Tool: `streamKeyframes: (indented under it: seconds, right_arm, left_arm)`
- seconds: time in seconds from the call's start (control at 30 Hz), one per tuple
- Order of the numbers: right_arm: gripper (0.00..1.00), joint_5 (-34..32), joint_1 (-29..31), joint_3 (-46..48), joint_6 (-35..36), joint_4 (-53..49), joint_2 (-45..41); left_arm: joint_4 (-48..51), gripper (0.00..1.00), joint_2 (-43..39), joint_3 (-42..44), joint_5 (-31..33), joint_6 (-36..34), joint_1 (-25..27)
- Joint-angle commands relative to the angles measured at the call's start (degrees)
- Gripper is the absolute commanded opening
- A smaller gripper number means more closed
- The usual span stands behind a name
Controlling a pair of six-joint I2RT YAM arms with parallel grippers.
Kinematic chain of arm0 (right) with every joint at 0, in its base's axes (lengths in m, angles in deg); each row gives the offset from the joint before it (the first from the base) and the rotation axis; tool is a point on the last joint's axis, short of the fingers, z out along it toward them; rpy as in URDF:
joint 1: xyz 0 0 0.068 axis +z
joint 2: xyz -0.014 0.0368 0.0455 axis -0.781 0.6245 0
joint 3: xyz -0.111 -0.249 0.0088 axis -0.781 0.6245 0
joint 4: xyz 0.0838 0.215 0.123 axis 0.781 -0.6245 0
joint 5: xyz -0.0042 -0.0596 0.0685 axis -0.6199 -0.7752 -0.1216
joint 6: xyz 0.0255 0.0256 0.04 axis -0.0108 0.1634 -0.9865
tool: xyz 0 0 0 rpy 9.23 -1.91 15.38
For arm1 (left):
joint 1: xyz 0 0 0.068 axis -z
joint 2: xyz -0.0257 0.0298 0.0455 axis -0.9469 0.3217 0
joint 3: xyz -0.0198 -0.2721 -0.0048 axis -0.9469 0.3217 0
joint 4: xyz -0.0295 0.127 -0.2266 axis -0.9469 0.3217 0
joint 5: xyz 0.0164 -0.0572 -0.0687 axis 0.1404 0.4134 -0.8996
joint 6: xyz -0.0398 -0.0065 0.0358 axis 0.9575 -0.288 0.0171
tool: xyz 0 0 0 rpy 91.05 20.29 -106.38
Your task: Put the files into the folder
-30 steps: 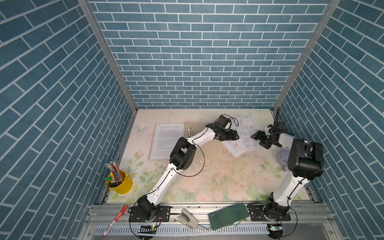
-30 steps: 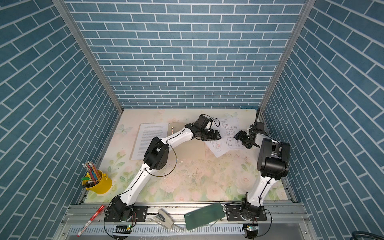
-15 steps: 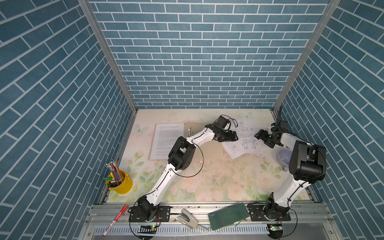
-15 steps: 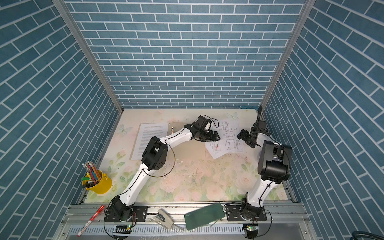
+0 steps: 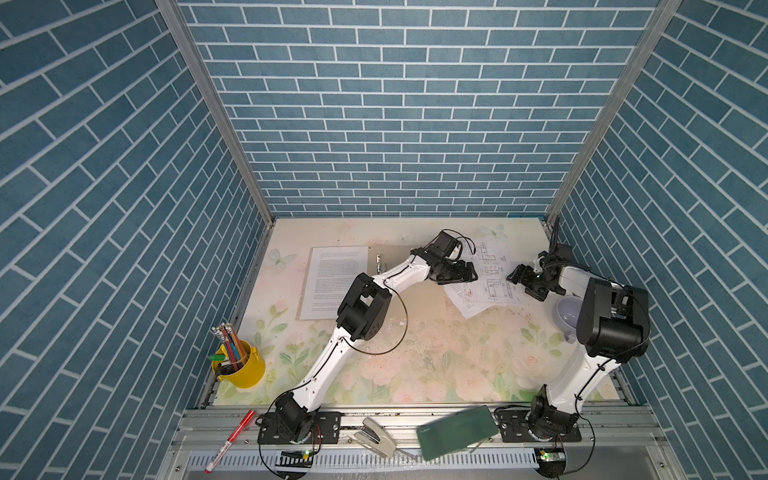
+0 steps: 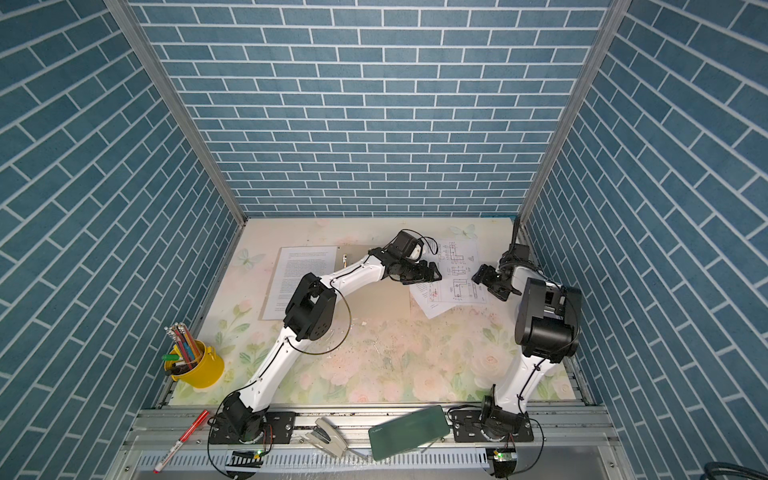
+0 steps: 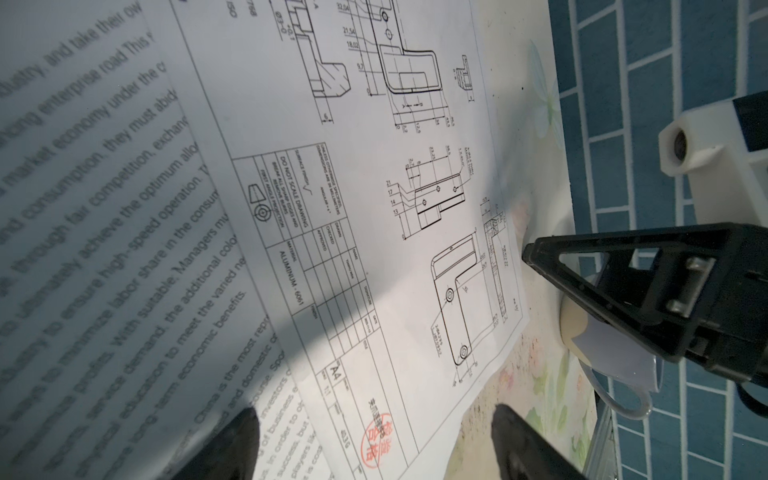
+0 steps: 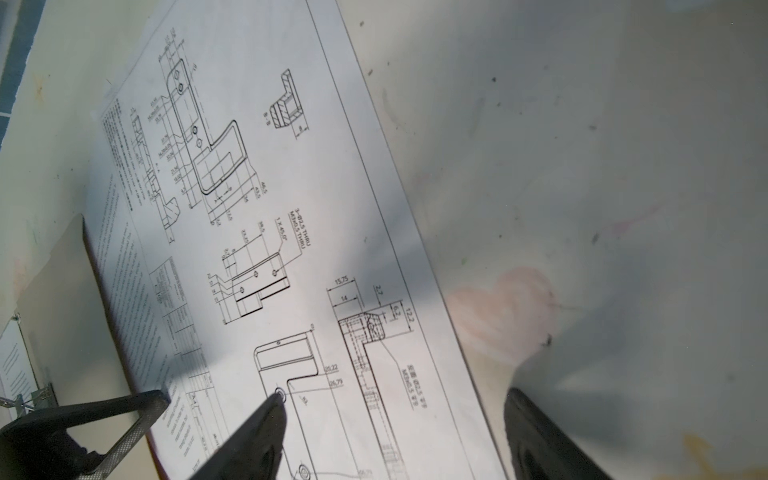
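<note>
Flanking the drawing sheet (image 5: 494, 272), left pincer (image 5: 466, 276) and right pincer (image 5: 520, 286) both gape open; it lies atop a text sheet (image 5: 462, 298) (slightly askew) on the bench (image 5: 415, 353), beside the kraft folder (image 5: 422, 299).

Three walls papered in a teal-blue brick pattern with white mortar lines enclose the cell in both top views: the back wall (image 5: 399, 104) across the upper centre, the left wall (image 5: 104, 199) and the right wall (image 5: 698, 199) slanting down the sides of the frame; a bare aluminium post (image 5: 220, 112) runs diagonally from the upper left and a matching post (image 5: 604, 108) from the upper right, both meeting the far corners of the table; the flat cream tabletop (image 5: 436, 365), printed with pale pink roses, green leaves and butterflies, fills the lower centre; a silver aluminium rail (image 5: 395, 415) edges it along the bottom, with a pale slotted cable duct (image 5: 374, 459) below; the light is soft and even, leaving faint grey shadows on the tabletop.
</note>
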Motion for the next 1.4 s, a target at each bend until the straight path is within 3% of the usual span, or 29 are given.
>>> streamKeyframes:
  seconds: [0.0, 1.37]
  right_arm:
    - [0.81, 0.3, 0.0, -0.6, 3.4, -3.4, 1.0]
    - [0.78, 8.2, 0.2, 5.7, 0.5, -0.1, 0.0]
  left_arm:
    - [2.2, 0.88, 1.6, -1.6, 0.0, 0.0, 0.8]
    - [1.6, 0.92, 3.4, -1.5, -1.8, 4.8, 1.6]
